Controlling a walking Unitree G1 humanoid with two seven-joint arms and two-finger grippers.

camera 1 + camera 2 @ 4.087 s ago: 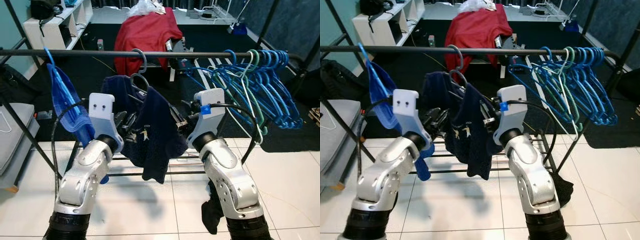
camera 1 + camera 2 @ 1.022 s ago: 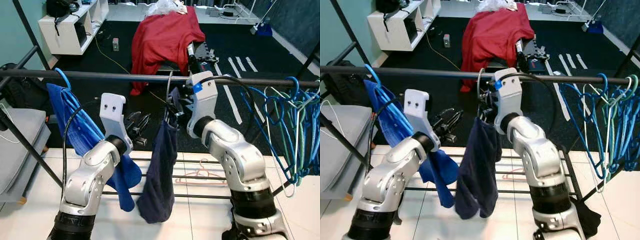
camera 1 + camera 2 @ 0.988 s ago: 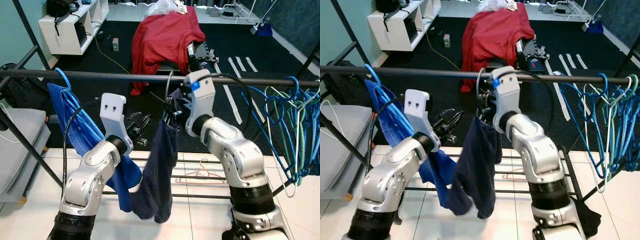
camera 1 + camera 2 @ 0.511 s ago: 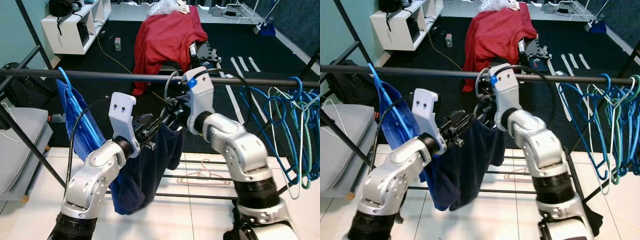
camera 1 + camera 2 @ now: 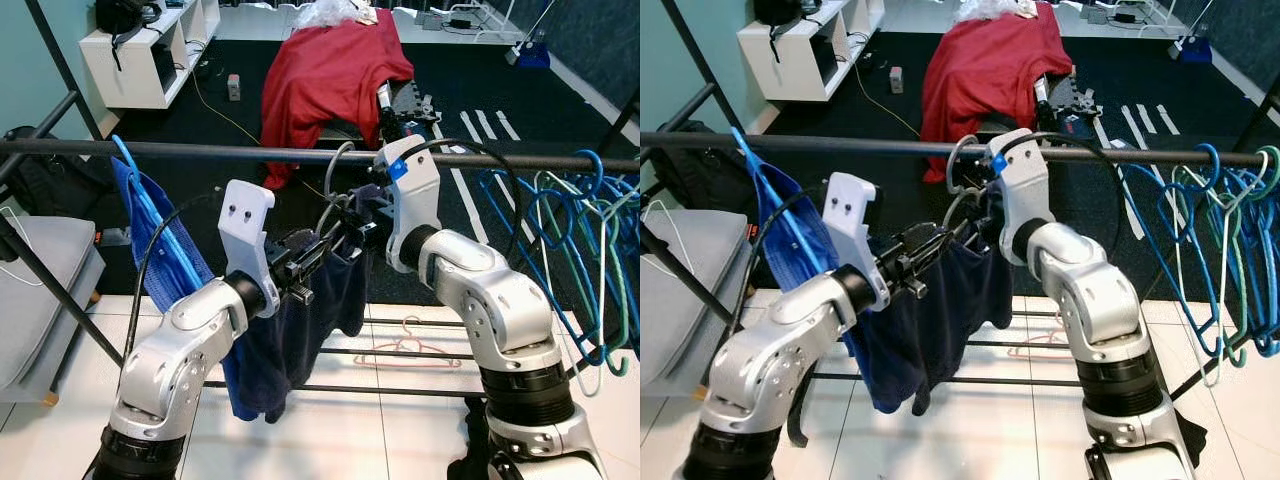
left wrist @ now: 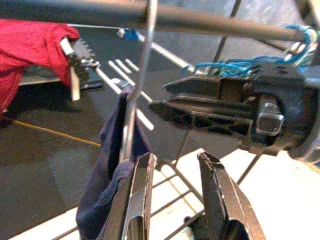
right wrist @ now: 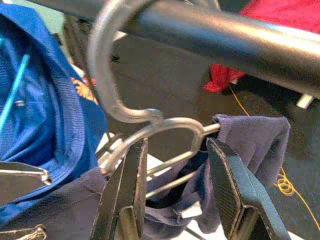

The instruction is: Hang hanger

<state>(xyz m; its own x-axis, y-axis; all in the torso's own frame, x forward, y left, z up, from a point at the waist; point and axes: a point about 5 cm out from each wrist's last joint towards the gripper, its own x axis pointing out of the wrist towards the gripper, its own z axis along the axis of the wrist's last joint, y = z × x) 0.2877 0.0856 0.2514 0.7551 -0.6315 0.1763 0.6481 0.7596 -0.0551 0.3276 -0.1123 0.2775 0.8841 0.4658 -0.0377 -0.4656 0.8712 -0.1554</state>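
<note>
Silver wire catches my eye first: the hanger (image 7: 150,125) has its hook curled over the black rail (image 5: 200,153), and a navy garment (image 5: 300,330) droops from its shoulders. My right gripper (image 7: 175,195) sits just under the rail with its two black fingers spread apart, straddling the hanger's neck without visibly pinching it. My left gripper (image 6: 172,200) is raised to the garment from the other side; its fingers stand a narrow gap apart, one of them touching the navy cloth where the wire runs down, and nothing is clamped between them.

On my left along the rail a blue garment (image 5: 160,250) hangs on a blue hanger (image 5: 135,180). At the far right a cluster of blue and green hangers (image 5: 580,260) crowds the rail. A pink hanger (image 5: 405,350) lies on the floor beneath the rack's lower bars.

Beyond the rack, a red cloth (image 5: 330,70) is draped over something on the dark floor. As for containers, a white shelf unit (image 5: 135,70) stands at the back left with dark items in its compartments, too small for me to identify.
</note>
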